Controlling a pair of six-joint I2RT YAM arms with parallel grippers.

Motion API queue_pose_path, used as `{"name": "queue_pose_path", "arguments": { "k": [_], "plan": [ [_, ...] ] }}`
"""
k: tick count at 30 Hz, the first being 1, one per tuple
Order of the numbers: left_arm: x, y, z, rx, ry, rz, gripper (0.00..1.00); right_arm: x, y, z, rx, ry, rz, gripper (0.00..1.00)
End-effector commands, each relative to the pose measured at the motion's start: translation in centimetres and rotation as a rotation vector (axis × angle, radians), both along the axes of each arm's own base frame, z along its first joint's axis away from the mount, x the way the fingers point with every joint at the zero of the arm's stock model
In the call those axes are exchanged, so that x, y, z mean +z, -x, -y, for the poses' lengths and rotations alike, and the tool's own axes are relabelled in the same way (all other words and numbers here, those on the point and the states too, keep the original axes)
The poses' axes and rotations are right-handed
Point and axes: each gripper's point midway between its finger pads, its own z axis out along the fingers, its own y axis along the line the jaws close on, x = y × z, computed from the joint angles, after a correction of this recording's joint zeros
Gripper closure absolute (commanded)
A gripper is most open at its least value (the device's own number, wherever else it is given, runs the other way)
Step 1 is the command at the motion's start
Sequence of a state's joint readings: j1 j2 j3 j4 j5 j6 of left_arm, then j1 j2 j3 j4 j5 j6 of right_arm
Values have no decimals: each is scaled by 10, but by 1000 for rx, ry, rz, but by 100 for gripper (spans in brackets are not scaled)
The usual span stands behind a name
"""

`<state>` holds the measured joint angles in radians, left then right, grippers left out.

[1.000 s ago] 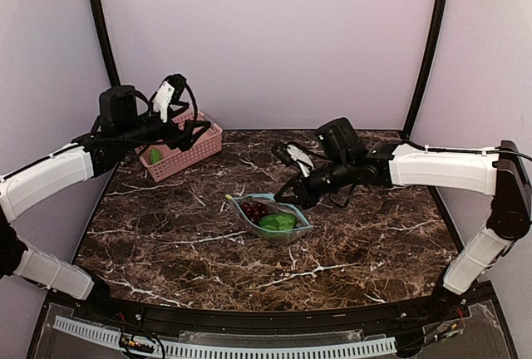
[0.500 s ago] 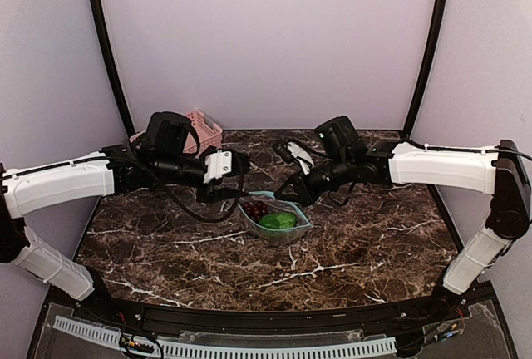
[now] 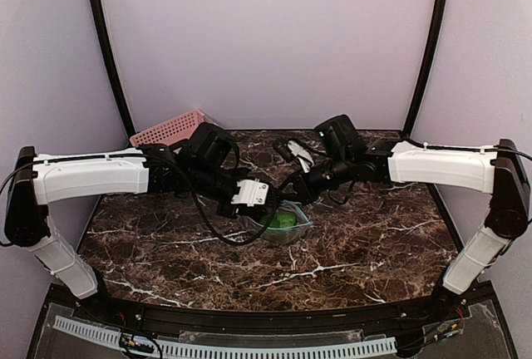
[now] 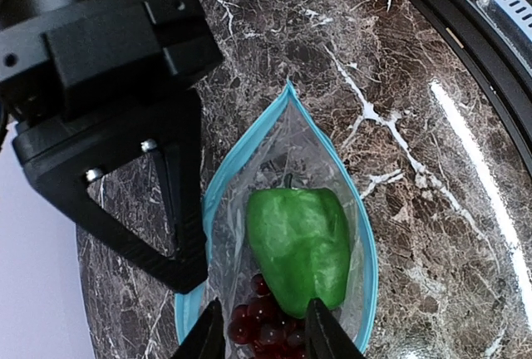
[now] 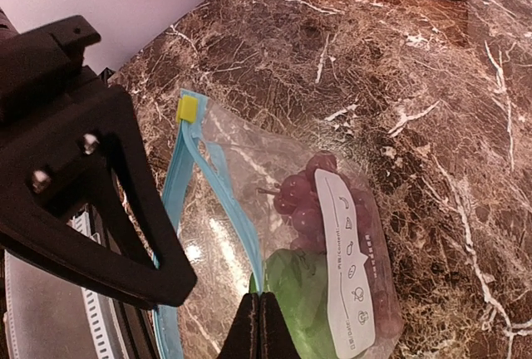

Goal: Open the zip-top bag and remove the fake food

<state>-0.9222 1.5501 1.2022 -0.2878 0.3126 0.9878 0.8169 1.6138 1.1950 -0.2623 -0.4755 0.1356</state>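
The zip-top bag (image 3: 301,216) lies mid-table with its teal mouth (image 4: 241,151) spread open. Inside are the fake food pieces: a green pepper (image 4: 299,243) and dark red grapes (image 4: 264,330). My left gripper (image 4: 264,326) reaches toward the mouth from above. Its fingers stand a little apart, above the grapes, still short of them. My right gripper (image 5: 260,319) is shut on the teal zip strip (image 5: 218,176) and holds that side of the bag up; it also shows in the left wrist view as the right gripper (image 4: 187,269). The yellow slider (image 5: 189,108) sits at the strip's end.
A pink slotted basket (image 3: 170,129) stands at the back left of the marble table (image 3: 166,234). Both arms meet over the bag at the centre. The black table rim (image 4: 465,10) runs along the near side.
My left arm swung from the pink basket to above the bag, and its jaws narrowed, still empty. The right gripper kept its hold on the bag's rim.
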Motion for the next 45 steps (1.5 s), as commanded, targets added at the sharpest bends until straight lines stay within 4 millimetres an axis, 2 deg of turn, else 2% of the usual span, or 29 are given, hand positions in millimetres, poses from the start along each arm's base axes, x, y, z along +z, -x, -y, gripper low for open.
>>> {"name": "queue_pose_path", "arguments": {
  "k": [1, 5, 6, 12, 14, 16, 17, 19, 24, 28, 40, 45],
  "plan": [
    [-8, 0, 6, -19, -69, 8, 68, 9, -6, -3, -2, -27, 7, 100],
    [-21, -5, 16, -30, -126, 15, 71, 9, -5, -4, 1, -27, 6, 100],
    [-31, -5, 16, -32, -155, 2, 71, 8, -5, -4, 1, -27, 6, 100],
    [-51, -8, 20, -40, -231, 2, 67, 6, -6, -2, -2, -23, 3, 100],
    [-54, -9, 21, -38, -236, -2, 62, 5, -7, -3, -3, -25, 1, 100],
    [-57, -11, 22, -27, -243, 0, 50, 4, -7, -3, -3, -25, -3, 100],
    [-59, -12, 23, -18, -246, -5, 40, 3, -8, -3, -4, -24, -4, 100],
    [-60, -11, 24, -15, -246, -13, 31, 2, -8, -2, -6, -23, -8, 100],
    [-66, -3, 24, -27, -249, -49, 21, -1, -9, -1, -9, -21, -19, 100],
    [-73, -5, 25, -7, -262, -66, 16, -2, -9, -2, -6, -22, -31, 100],
    [-100, -21, 32, 68, -303, -66, 17, -10, -5, -2, 2, -19, -56, 100],
    [-94, -30, 32, 114, -283, -41, 32, -11, -5, -1, 1, -16, -57, 100]
  ]
}}
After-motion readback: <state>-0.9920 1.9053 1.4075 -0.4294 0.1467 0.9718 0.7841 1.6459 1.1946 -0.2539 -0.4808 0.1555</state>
